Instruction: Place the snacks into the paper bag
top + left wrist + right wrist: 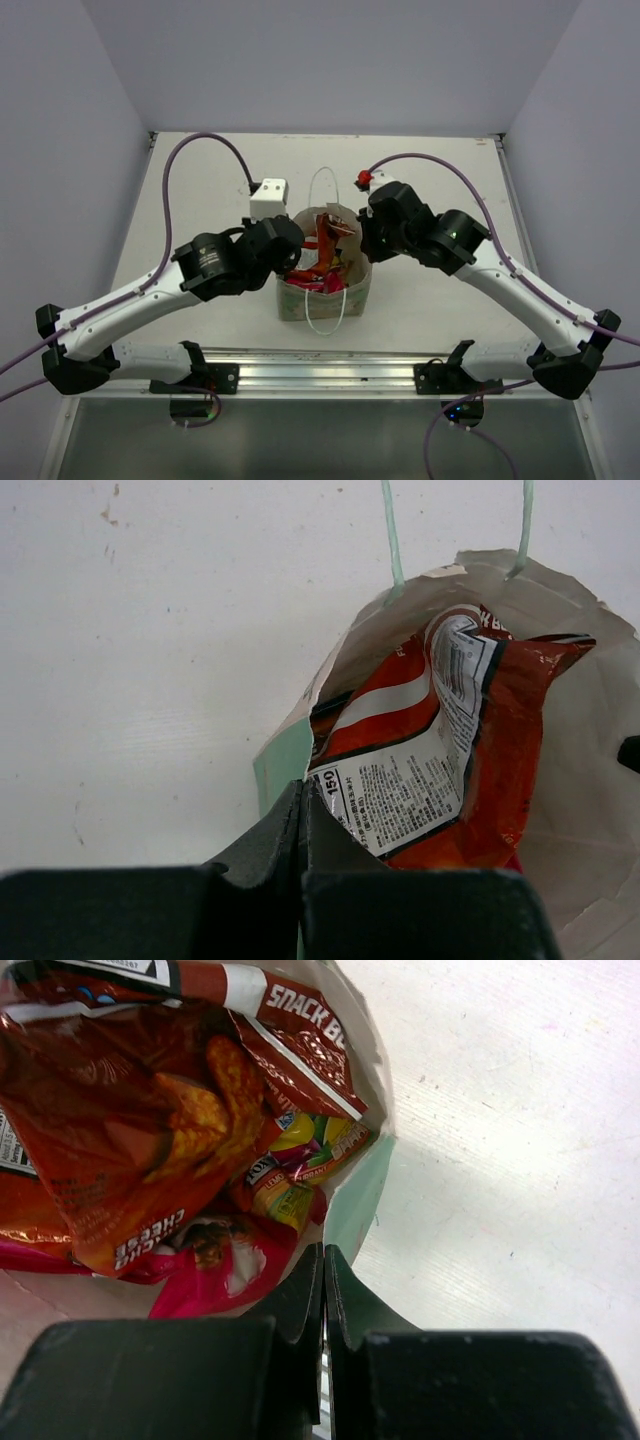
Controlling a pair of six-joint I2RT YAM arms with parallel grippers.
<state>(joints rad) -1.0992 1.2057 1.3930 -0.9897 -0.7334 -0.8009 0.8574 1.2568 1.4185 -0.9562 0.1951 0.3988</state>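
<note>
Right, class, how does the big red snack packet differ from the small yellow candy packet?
Size: the red snack packet fills most of the opening; the yellow candy packet is far smaller.
Position: the red snack packet lies uppermost; the yellow candy packet is tucked lower, by the wall.
Both are crinkled and inside the paper bag.

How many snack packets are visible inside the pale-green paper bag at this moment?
3. The red-white-brown crinkled foil packet lies on top, the small orange-yellow candy packet sits beside it, and the pink foil packet lies beneath. More may be hidden underneath.
</note>
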